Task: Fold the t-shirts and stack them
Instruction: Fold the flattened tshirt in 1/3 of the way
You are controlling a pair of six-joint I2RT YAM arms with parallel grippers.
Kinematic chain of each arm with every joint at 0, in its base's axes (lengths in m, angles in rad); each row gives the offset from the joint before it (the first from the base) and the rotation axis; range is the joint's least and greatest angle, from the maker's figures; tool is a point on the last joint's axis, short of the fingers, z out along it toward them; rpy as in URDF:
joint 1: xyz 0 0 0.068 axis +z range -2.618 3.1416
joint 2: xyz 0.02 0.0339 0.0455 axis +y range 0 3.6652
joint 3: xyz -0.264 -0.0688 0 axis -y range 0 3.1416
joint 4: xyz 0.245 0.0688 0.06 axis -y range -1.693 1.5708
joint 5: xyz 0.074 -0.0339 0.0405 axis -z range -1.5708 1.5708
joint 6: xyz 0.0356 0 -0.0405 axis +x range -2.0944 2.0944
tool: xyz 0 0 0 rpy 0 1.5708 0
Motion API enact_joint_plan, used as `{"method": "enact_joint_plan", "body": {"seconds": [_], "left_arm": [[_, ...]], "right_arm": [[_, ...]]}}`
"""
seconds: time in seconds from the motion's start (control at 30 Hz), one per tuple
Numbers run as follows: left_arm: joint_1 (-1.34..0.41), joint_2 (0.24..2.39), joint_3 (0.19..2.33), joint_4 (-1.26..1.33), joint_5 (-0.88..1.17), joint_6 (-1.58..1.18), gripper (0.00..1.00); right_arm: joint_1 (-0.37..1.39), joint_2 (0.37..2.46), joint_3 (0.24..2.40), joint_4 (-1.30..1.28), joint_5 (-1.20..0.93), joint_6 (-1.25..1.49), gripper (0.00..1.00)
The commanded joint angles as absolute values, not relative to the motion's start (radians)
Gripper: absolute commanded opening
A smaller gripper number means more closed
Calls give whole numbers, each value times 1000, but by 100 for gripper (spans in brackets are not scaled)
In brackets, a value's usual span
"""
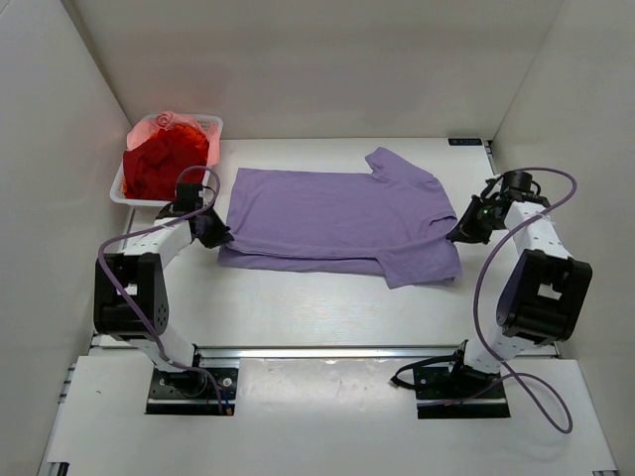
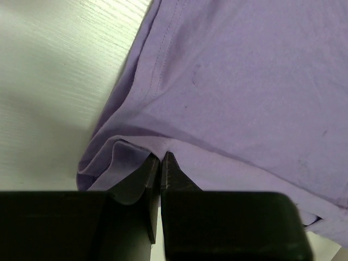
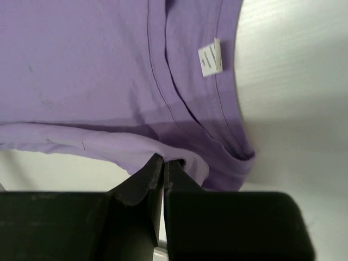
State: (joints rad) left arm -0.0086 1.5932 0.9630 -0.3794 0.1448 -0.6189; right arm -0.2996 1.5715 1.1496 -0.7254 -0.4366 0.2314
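Left hand (image 2: 161, 159) pinching purple t-shirt (image 1: 337, 213) hem; right hand (image 3: 164, 161) pinching collar end; garment spread across tabletop (image 1: 298, 302).

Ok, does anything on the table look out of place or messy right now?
Nothing spilled or damaged. The purple t-shirt lies slightly askew, near edge doubled over, left end effector pinching its hem, right end effector near the collar. Red clothes heap in the basket.

The right end effector (image 3: 163, 161) grips the purple t-shirt (image 3: 81, 54) at its edge, near the white label (image 3: 210, 58).
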Motion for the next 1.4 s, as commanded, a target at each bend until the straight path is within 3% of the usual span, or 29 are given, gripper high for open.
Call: {"method": "enact_joint_plan", "body": {"seconds": [0.0, 0.3, 0.37, 0.47, 0.7, 1.37], "left_arm": [[0, 1588, 1003, -347, 141, -626, 6], [31, 1644, 1028, -348, 104, -644, 6], [35, 1655, 1026, -331, 112, -666, 12], [51, 1670, 1032, -284, 156, -731, 28], [54, 1637, 973, -157, 176, -844, 47], [14, 1551, 902, -351, 103, -664, 51]], "right_arm": [[-284, 1600, 1213, -680, -446, 242, 0], [-261, 1669, 1261, -667, -439, 233, 0], [-252, 1690, 1272, -666, -439, 232, 0], [-244, 1698, 1272, -660, -430, 230, 0], [-229, 1729, 1276, -618, -443, 245, 0], [-215, 1756, 1255, -586, -445, 238, 0]]}}
